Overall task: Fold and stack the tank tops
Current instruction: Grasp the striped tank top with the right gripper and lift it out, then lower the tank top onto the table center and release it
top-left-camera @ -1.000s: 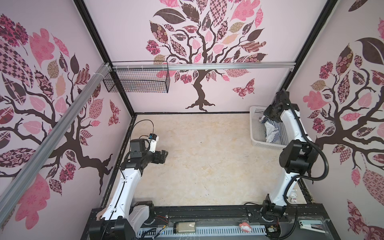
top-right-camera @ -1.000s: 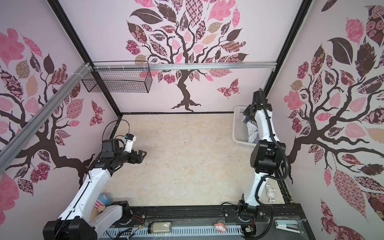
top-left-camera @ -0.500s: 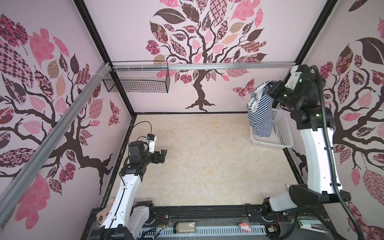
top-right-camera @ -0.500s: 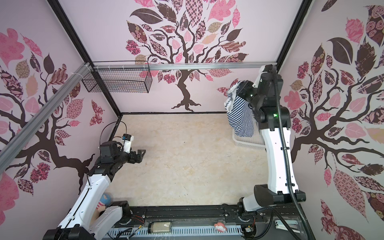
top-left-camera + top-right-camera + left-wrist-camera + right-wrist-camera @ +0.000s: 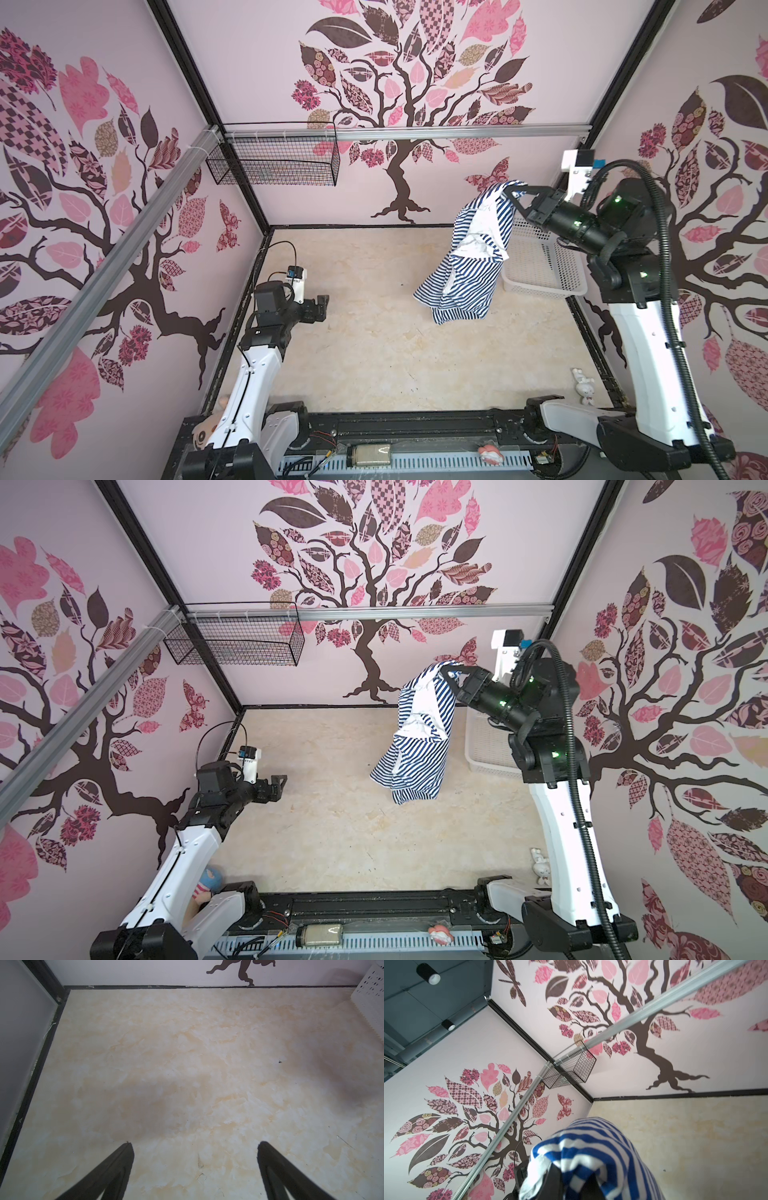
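Left wrist view shows the left pincer [image 5: 195, 1145] spread wide over bare tabletop [image 5: 187, 1064], holding nothing. In both top views it sits at the left edge, well apart from the cloth.

Farther in, a striped tank top [image 5: 469, 266] hangs above the right half of the tabletop, just to the left of the white basket [image 5: 544, 270]. It dangles from the right pincer [image 5: 508, 192], whose jaws are clamped on a small fold at the very top of the fabric. The cloth is bunched and doubled over itself, with white showing between the stripes. Whether this is one top or two caught together cannot be told, nor whether the lowest hem touches the tabletop.

The likeliest trouble is that narrow pinch. With the whole weight hanging from one fold, a quick swing could let the fabric slide out and drop in a heap. If a second top is tangled in, it may fall free partway and land crumpled. Lowered as it hangs, the cloth would probably pile up rather than spread flat. The left pincer, reaching in for a corner, could then close on several layers at once. Close to the basket, the trailing edge might also catch on its rim.
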Controlling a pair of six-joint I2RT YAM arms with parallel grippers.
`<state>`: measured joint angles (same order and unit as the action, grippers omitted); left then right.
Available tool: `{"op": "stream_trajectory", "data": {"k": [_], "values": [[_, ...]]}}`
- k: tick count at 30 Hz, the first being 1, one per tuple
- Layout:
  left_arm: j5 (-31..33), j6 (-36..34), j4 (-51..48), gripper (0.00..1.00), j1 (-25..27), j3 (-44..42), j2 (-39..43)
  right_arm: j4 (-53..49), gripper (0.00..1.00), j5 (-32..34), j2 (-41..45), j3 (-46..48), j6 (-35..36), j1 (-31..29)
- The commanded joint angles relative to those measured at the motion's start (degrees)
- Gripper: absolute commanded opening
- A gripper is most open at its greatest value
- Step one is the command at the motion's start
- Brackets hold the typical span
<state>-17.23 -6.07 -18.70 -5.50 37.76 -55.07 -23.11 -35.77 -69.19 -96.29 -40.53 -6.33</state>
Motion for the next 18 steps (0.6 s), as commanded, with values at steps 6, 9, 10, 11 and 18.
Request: {"op": "stream_trajectory", "data": {"k": [6,9,10,11,18], "values": [[-4.0,-1.4,-0.1,0.97,-0.2,-0.4,-0.4,1.3,0.0,-2.0,9.0,6.0,-1.8,-0.4],[-5.3,-1.1,-0.1,0.97,-0.1,0.4,-1.2,4.0,0.0,-3.8,9.7,8.5,-5.2,-1.4],[-5.6,-1.1,-0.1,0.97,-0.1,0.6,-1.6,4.2,0.0,-2.7,9.7,9.0,-5.0,-3.0],[-5.9,-1.1,-0.1,0.97,0.0,0.8,-1.9,3.2,0.0,-0.1,9.3,9.1,-3.5,-5.9],[-5.9,-1.7,-0.8,0.97,0.1,1.2,-2.9,0.7,0.0,15.6,-5.2,12.2,5.1,-29.9]]}}
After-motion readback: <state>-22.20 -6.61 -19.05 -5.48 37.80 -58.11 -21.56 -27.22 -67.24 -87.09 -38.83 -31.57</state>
